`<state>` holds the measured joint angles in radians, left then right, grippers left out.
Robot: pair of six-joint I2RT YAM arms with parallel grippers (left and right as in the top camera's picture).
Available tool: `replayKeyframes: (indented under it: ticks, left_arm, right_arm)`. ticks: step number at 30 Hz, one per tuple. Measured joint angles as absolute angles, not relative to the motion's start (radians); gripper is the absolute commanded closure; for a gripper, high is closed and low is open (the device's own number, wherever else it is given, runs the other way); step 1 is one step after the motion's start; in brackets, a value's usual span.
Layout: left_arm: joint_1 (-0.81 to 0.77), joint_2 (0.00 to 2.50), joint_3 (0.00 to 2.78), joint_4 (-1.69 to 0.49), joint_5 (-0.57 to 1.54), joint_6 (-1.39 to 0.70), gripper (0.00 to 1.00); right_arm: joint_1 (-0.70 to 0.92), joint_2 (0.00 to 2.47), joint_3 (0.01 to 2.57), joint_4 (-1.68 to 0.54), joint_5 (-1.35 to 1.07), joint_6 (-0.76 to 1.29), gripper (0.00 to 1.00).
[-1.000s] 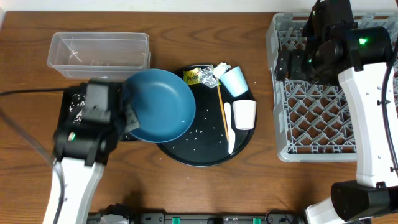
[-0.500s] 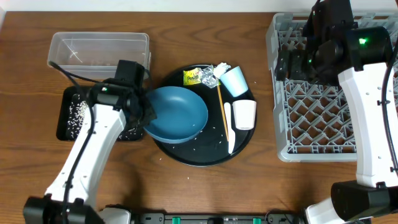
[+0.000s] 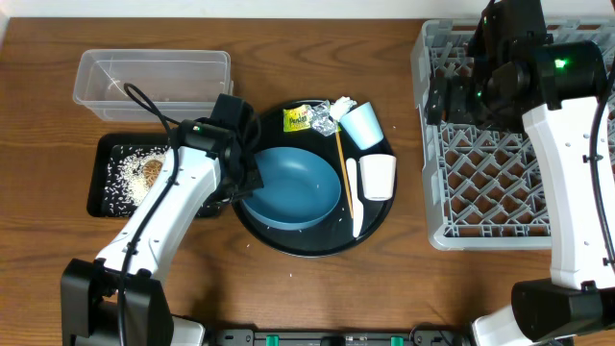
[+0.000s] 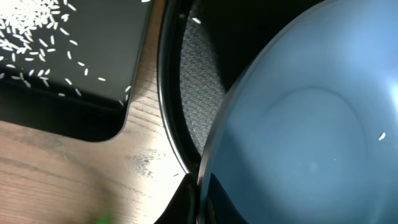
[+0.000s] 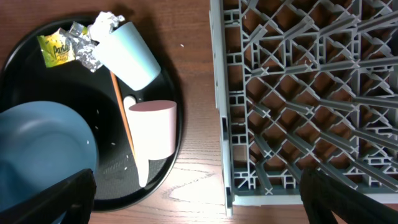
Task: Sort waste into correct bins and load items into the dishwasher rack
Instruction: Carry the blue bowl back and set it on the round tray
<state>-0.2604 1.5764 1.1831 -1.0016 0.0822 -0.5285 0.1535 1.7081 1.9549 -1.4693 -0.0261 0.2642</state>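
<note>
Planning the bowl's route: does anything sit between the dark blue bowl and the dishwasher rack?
Yes. The white cup, white knife and a thin orange stick lie on the round black tray, between the dark blue bowl and the dishwasher rack. Lifting it over should clear them.

Brown wood-grain table [image 3: 58,279] fills overhead view. Pale strip [image 3: 288,9] runs along far edge; wall or floor, can't tell. Light even, w/ soft sheen on wood [image 5: 194,186].
</note>
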Motion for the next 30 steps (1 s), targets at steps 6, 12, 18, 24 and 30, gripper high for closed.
replayKeyframes:
  ticks: [6,12,18,24,30]
  left_arm:
    - [-0.258,1.576,1.183,-0.995,0.072,-0.530,0.26]
    - [-0.258,1.576,1.183,-0.995,0.072,-0.544,0.06]
    - [-0.258,1.576,1.195,-1.058,0.072,-0.545,0.04]
    - [-0.256,1.535,1.329,-1.173,0.063,-0.523,0.03]
    - [-0.191,1.331,1.447,-1.203,-0.045,-0.528,0.02]
  right_arm:
    - [0.154,1.708,1.955,-1.469,-0.026,0.264,0.01]
    - [0.154,1.708,1.955,-1.469,-0.026,0.264,0.01]
    - [0.154,1.708,1.955,-1.469,-0.026,0.264,0.01]
    - [0.154,1.708,1.955,-1.469,-0.026,0.264,0.01]
    - [0.154,1.708,1.955,-1.469,-0.026,0.264,0.01]
